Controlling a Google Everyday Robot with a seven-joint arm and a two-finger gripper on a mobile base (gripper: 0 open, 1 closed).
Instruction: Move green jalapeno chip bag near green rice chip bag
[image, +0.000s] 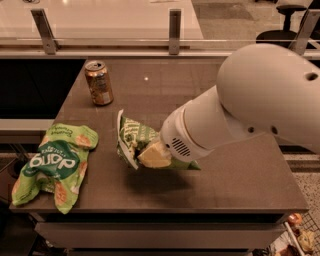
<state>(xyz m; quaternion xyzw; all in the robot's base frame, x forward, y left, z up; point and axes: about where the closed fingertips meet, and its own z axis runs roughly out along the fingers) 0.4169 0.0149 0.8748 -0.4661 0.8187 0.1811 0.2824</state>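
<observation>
The green jalapeno chip bag (131, 138), small and pale green with white lettering and a white edge strip, is near the middle of the table. My gripper (150, 155) is opening at the bag's right side; the white arm reaches in from the right and hides much of the bag. The green rice chip bag (52, 166), larger and bright green with a dark oval logo, lies flat at the table's front left corner, partly over the edge. A gap of bare tabletop lies between the two bags.
A copper-coloured drink can (99, 82) stands upright at the back left of the dark table (150, 85). A rail with metal posts (174, 25) runs behind the table. The table's front edge is just below the bags.
</observation>
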